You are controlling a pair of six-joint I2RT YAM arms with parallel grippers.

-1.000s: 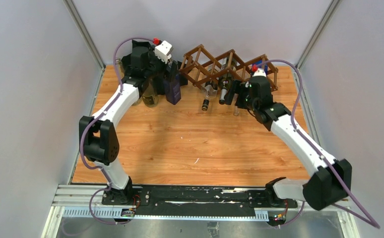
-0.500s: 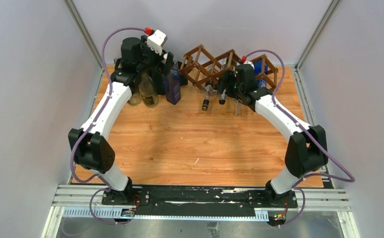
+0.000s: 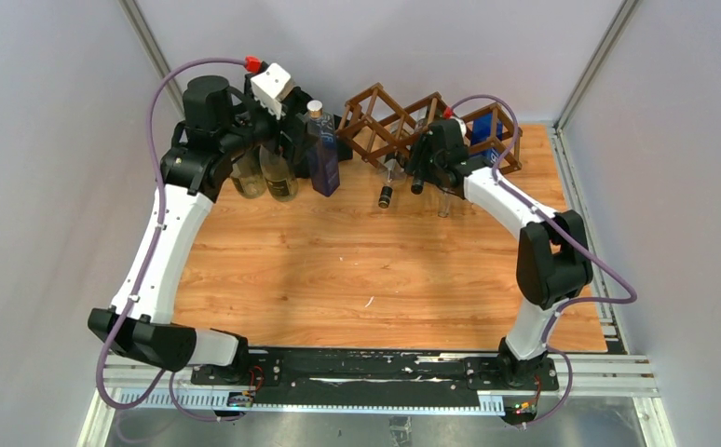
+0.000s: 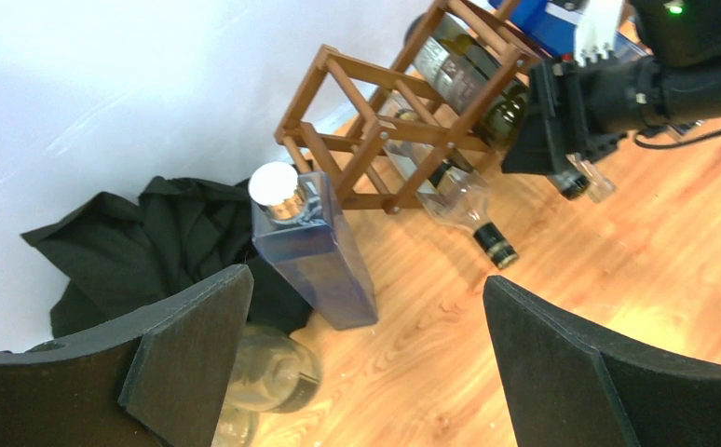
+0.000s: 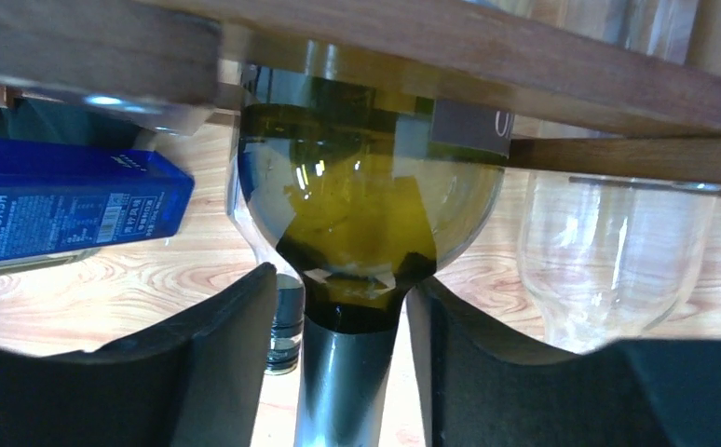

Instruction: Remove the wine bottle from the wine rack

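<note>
The wine rack (image 3: 403, 121) is a dark brown lattice at the back of the table, also seen in the left wrist view (image 4: 375, 130). A green wine bottle (image 5: 366, 214) lies in one of its cells, neck pointing out toward me. My right gripper (image 5: 341, 284) straddles that neck, with a narrow gap showing on each side of it. In the top view the right gripper (image 3: 419, 169) sits at the rack's front. My left gripper (image 4: 366, 284) is wide open and holds nothing, above and beside the standing bottles at the back left (image 3: 293, 140).
A blue square bottle (image 3: 323, 158) and two clear bottles (image 3: 278, 172) stand left of the rack, with black cloth (image 4: 142, 251) behind. A clear bottle with a dark cap (image 3: 387, 194) pokes from a neighbouring cell. A blue box (image 5: 68, 209) and another clear bottle (image 5: 608, 251) flank the green one.
My right arm has swung left to the rack's front and its jaws have narrowed around the green bottle's neck. The left arm has drawn back and up, away from the standing bottles.
</note>
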